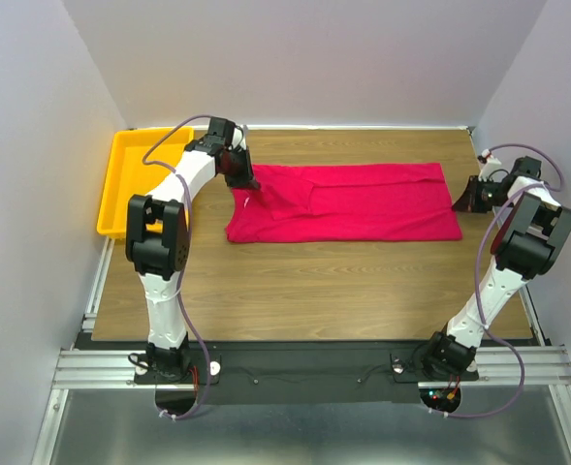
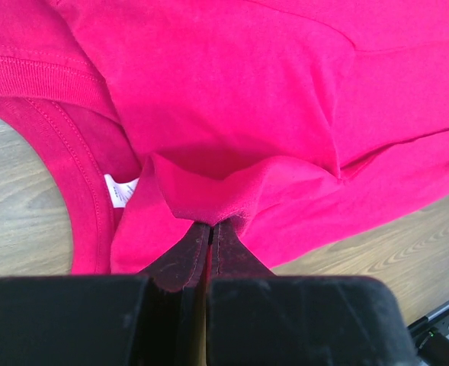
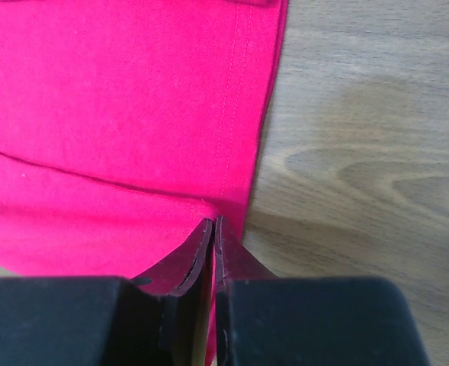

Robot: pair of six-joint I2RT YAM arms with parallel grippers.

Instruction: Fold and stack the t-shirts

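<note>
Crimson t-shirt (image 1: 363, 203) bears a small white neck label (image 2: 120, 191), print illegible.

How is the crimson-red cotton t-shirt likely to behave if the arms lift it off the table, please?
Probably floppy: the crimson-red cotton t-shirt puckers where the left gripper pinches it. Likely light: thin fabric lies flat on the wooden table. Spread long, it would probably sag when raised.

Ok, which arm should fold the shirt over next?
Probably left: the left jaws pinch a bunched fold of the t-shirt beside the collar. The right jaws sit at the flat hem, grip unclear.
</note>
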